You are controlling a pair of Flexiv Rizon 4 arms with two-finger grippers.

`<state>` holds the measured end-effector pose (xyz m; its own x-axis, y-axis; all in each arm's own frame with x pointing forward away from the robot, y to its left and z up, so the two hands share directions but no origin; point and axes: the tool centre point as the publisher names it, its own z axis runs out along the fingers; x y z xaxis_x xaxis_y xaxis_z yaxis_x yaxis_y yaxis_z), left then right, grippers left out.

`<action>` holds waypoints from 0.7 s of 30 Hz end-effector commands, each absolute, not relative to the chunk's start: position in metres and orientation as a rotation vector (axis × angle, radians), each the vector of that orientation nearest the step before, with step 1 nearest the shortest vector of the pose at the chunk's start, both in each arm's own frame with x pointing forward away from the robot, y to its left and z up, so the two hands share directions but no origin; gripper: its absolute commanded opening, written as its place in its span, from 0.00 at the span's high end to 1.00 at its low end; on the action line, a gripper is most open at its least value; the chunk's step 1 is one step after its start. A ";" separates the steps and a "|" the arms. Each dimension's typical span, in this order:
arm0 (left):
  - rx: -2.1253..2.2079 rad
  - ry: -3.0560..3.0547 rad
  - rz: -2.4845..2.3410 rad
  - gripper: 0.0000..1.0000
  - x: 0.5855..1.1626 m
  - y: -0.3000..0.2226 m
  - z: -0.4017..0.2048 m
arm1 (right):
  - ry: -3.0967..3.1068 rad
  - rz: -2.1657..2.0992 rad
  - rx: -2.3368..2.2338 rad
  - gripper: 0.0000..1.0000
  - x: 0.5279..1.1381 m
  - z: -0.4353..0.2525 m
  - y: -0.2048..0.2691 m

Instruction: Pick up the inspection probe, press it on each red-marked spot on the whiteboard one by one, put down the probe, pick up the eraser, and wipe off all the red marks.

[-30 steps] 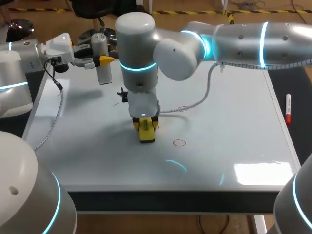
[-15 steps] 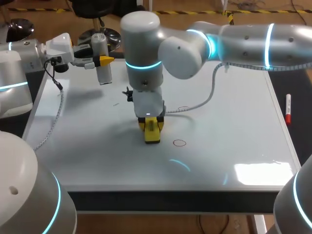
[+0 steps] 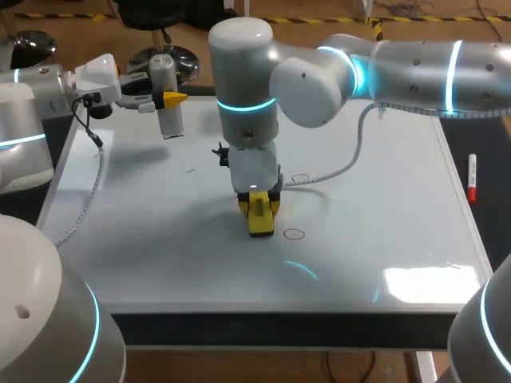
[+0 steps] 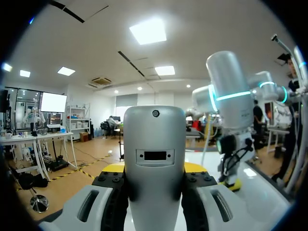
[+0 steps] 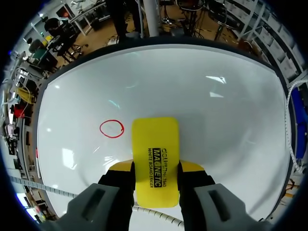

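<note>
Two red circles point(image 3: 295, 234) at one and three o'clock of one eraser point(image 3: 261, 219), clamped by right gripper point(image 5: 155, 168); left gripper point(image 4: 154, 169) clamps one probe point(image 3: 166, 89).

Yellow eraser point(image 5: 155, 163) just beside red ring point(image 5: 111, 129).

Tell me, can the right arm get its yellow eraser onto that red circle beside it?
Probably yes. The right end effector is shut on the eraser, close to the whiteboard, and the red circle lies just beside it with nothing in between.
</note>
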<state>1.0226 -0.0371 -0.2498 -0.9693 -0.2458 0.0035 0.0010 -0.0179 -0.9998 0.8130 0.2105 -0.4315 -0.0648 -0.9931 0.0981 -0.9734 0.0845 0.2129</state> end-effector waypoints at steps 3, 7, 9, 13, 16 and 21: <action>-0.261 2.073 -2.110 1.00 1.024 -0.037 -0.249 | -2.144 -0.116 1.984 1.00 0.808 -0.467 0.202; -0.261 2.073 -2.110 1.00 1.024 -0.037 -0.249 | -2.153 -0.116 1.991 1.00 0.809 -0.461 0.202; -0.261 2.073 -2.110 1.00 1.024 -0.037 -0.249 | -2.162 -0.115 2.008 1.00 0.811 -0.453 0.203; -0.261 2.073 -2.110 1.00 1.024 -0.037 -0.249 | -2.177 -0.113 2.037 1.00 0.816 -0.436 0.205; -0.261 2.073 -2.110 1.00 1.024 -0.037 -0.249 | -2.192 -0.119 2.048 1.00 0.822 -0.422 0.205; -0.261 2.073 -2.110 1.00 1.024 -0.037 -0.249 | -2.207 -0.098 2.074 1.00 0.836 -0.406 0.202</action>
